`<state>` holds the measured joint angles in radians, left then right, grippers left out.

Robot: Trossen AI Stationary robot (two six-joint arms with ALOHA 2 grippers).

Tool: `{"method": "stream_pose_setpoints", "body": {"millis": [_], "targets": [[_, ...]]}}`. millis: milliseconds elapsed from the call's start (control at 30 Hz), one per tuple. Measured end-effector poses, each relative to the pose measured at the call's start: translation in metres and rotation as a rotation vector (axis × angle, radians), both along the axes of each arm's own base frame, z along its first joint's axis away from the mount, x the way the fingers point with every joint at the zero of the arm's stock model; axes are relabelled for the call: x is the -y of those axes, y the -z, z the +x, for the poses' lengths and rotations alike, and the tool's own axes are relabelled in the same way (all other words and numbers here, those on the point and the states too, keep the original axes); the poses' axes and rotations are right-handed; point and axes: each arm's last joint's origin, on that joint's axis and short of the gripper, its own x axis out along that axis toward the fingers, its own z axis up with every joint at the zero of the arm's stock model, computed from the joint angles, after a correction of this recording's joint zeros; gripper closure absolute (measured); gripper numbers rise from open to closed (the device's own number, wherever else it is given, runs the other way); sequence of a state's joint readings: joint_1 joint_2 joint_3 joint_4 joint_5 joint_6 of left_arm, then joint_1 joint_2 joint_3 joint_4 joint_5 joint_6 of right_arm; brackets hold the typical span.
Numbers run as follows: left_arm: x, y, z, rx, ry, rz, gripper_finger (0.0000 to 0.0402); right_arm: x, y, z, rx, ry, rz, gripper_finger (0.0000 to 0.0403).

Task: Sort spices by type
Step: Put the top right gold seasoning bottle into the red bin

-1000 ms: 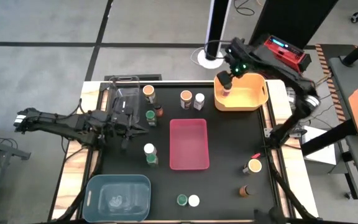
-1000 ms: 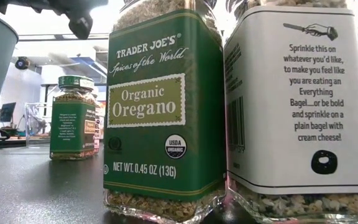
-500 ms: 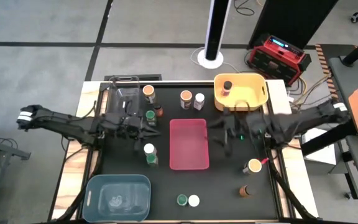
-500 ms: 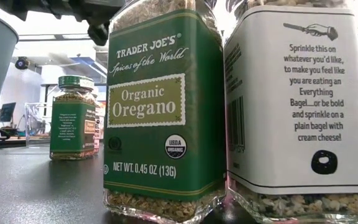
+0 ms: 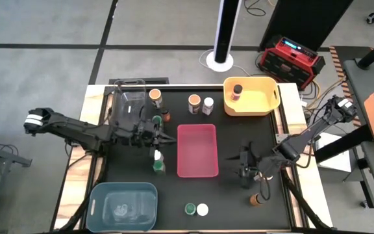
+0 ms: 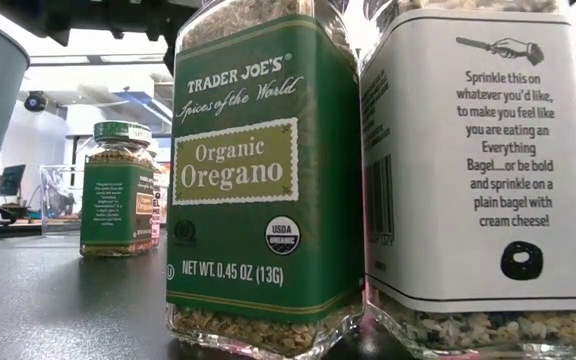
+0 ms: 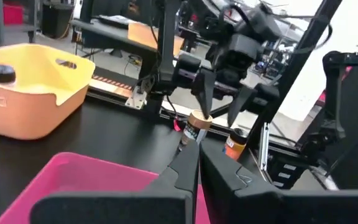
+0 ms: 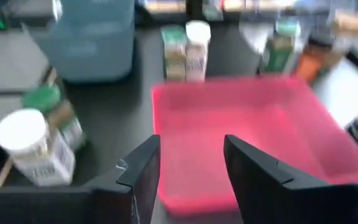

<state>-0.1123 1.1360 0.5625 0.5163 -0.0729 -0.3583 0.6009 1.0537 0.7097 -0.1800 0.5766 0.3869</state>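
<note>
right pincer partly open, empty, low over the table right of the pink bin, left pincer pinched shut just left of that bin, dark-lidded jar sitting in the yellow bin

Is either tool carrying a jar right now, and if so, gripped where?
Nothing is held. The left tool is shut and empty just left of the pink bin; the right tool is open with nothing between its fingers.

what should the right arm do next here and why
Probably ease the right gripper down so its fingers straddle the orange-lidded jar. It hangs open right by that jar, to the right of the pink bin, with nothing between its fingers. The left gripper waits shut, left of the bin.
</note>
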Motion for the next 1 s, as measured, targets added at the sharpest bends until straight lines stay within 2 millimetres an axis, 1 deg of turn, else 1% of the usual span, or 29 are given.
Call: {"method": "stream_pose_setpoints", "body": {"millis": [133, 233, 267, 367, 467, 533, 633, 767, 900, 1000], "targets": [[-0.001, 0.007, 0.007, -0.016, -0.051, -0.036, 0.0402, 0.004, 0.008, -0.009, -0.103, 0.042, 0.008, 0.0241], [-0.001, 0.015, 0.014, -0.05, -0.095, -0.035, 0.0402, 0.009, 0.01, -0.016, -0.155, 0.066, 0.0, 0.0238], [-0.002, 0.014, 0.018, -0.062, -0.109, -0.03, 0.0402, 0.011, 0.009, -0.018, -0.166, 0.067, -0.008, 0.0236], [-0.006, 0.005, 0.034, -0.153, -0.126, 0.057, 0.0402, 0.014, 0.005, -0.024, -0.161, 0.066, -0.007, 0.0228], [-0.011, -0.006, 0.053, -0.347, -0.107, 0.226, 0.0402, 0.02, -0.002, -0.027, -0.138, 0.07, 0.0, 0.022], [-0.017, -0.017, 0.066, -0.454, -0.106, 0.277, 0.0402, 0.023, -0.005, -0.029, -0.122, 0.074, -0.003, 0.0217], [-0.035, -0.032, 0.085, -0.524, -0.126, 0.326, 0.0402, 0.027, -0.008, -0.029, -0.103, 0.088, -0.048, 0.0216], [-0.067, -0.036, 0.106, -0.593, -0.077, 0.326, 0.0402, 0.028, -0.008, -0.028, -0.092, 0.112, -0.088, 0.0219], [-0.102, -0.045, 0.116, -0.631, -0.079, 0.327, 0.0396, 0.027, -0.005, -0.027, -0.101, 0.114, -0.093, 0.0221], [-0.125, -0.043, 0.121, -0.676, -0.099, 0.351, 0.0375, 0.027, -0.006, -0.026, -0.086, 0.126, -0.092, 0.0218]]}}
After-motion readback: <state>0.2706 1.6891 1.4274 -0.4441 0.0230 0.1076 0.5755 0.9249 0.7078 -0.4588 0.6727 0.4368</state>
